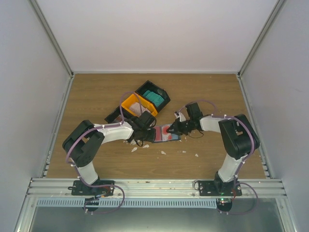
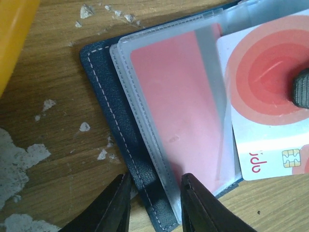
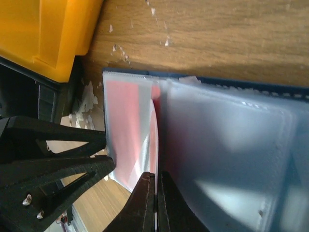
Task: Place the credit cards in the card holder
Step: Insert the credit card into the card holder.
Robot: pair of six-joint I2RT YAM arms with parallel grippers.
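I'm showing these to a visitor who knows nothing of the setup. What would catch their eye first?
Mid-table lies the open navy card holder with clear sleeves, a white card with red rings at its sleeve, pinched by the right gripper. Farther back, the orange bin stands out, beside a black bin holding teal cards.

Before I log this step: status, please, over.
Left gripper: jaws apart over holder edge. Right gripper: jaws shut on card, above holder. Scraps beside holder.
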